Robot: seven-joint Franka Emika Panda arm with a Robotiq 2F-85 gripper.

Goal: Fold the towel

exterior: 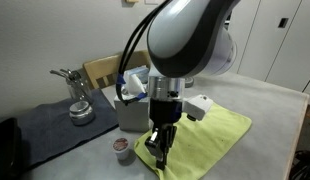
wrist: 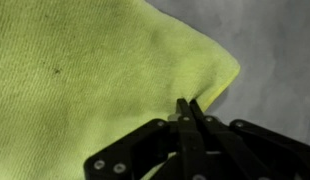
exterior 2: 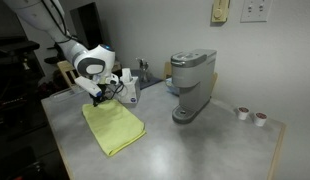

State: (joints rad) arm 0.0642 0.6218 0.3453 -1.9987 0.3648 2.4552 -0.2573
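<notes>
**Towel grasp, three views.** We see the towel (exterior: 217, 128) spread out on the worktop (exterior: 270, 100). The arm (exterior: 185, 40) reaches down from above it. The tool (exterior: 158, 147) meets the cloth at the corner nearest this camera. A small pod (exterior: 120, 146) stands on the worktop just beside that corner. A dark mat (exterior: 40, 130) lies further to that side and carries a metal pot (exterior: 80, 105). A box (exterior: 130, 103) stands behind the tool, between the mat and the towel.

In an exterior view from across the worktop (exterior 2: 195, 150), the towel (exterior 2: 113, 130) lies near one end, with the tool (exterior 2: 98, 98) at its far corner. A coffee machine (exterior 2: 192, 85) stands near the middle of the worktop, apart from the cloth. Two pods (exterior 2: 242, 112) sit beyond the machine, well away from the towel.

In the wrist view the towel (wrist: 85, 80) fills most of the picture, and bare worktop (wrist: 280, 40) shows past its edge. The tool (wrist: 185, 108) has its jaws closed, with the tips meeting at the hem just beside the corner. The cloth puckers slightly there, so we judge that a fold of towel is pinched between the tips, though the dark fingers (wrist: 195, 125) hide the contact itself.
</notes>
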